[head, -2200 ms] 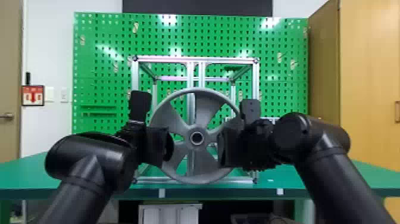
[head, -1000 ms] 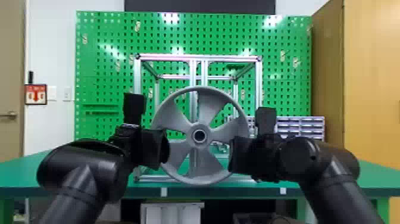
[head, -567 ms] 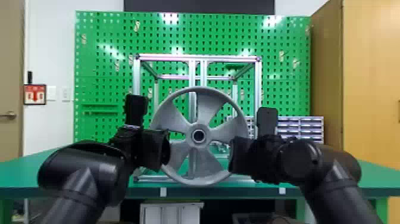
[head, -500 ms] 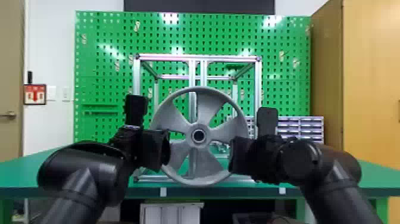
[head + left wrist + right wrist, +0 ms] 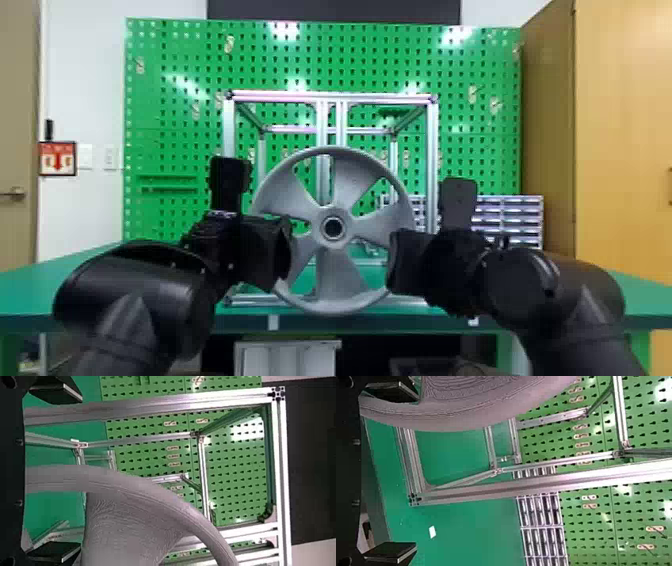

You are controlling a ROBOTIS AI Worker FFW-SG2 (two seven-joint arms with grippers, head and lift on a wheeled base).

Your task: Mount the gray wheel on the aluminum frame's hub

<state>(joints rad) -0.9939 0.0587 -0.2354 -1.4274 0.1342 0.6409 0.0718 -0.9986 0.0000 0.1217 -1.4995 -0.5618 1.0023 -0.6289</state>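
The wheel [image 5: 334, 306] is upright before the frame [image 5: 330, 97], its rim between the wide-spread fingers of the left claw [image 5: 242, 247] and right claw [image 5: 440, 265]; I cannot tell how firmly it's held.

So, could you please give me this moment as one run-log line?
gray wheel: upright, frame front | left gripper: open, wheel's left side | right gripper: open, wheel's right side | seating: unclear
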